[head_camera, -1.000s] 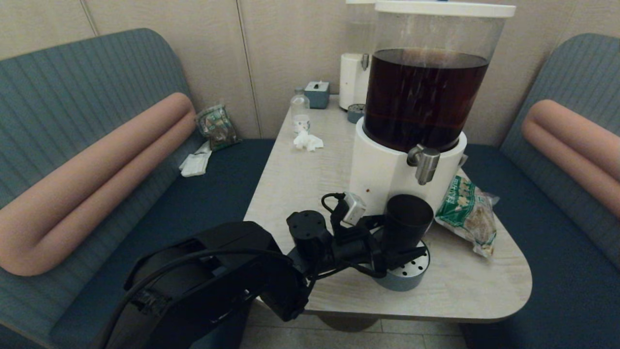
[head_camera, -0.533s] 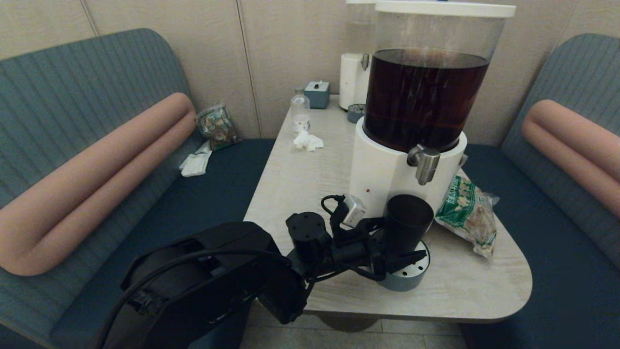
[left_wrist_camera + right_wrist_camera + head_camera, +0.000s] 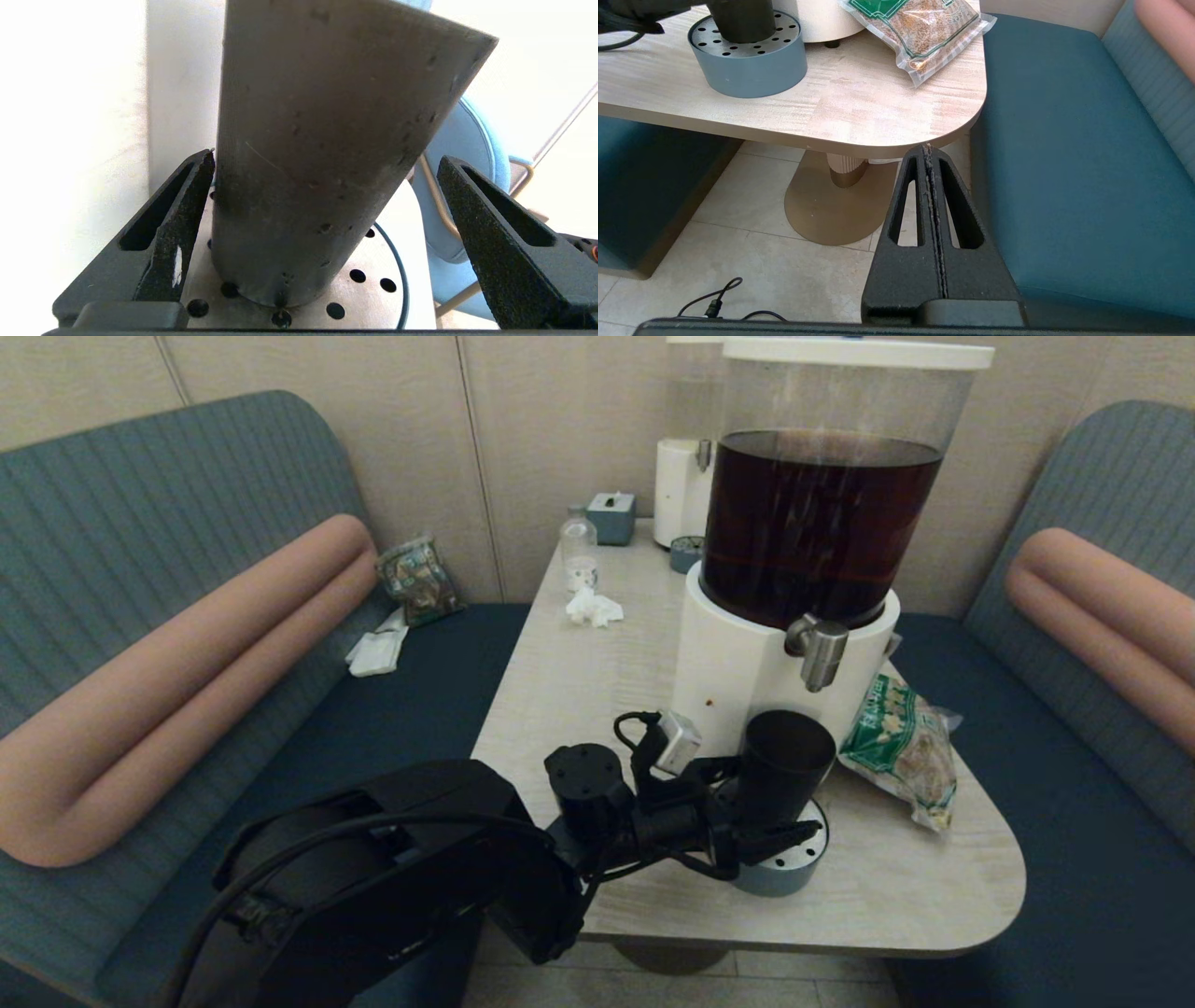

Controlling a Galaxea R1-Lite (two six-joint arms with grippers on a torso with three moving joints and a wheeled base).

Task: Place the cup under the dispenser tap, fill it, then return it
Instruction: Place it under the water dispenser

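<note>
Item: the cup (image 3: pixel 786 763). It is standing upright on the grey perforated drip tray (image 3: pixel 784 873), directly below the dispenser tap (image 3: pixel 819 650), with a clear gap between rim and spout.

Item: my left gripper (image 3: pixel 322 196). I am straddling the cup low down, spread wide; one finger (image 3: pixel 184 200) is touching or nearly touching its wall, the other is standing well off. I am gripping nothing.

Item: my right gripper (image 3: pixel 930 205). I am parking it below the table (image 3: pixel 859 112) edge, fingers pressed together on nothing.

Item: risks, as I am judging them.
- The near finger is sitting so close that any sideways drift would be nudging the light tumbler out from under the spout, or tipping it.
- The cup is leaning in my wrist view, though that may be only the camera angle; off-centre, the pour could be splashing onto the tray.
- The snack packet (image 3: pixel 901 747) is lying just beside the tray, crowding any rightward swing.
</note>
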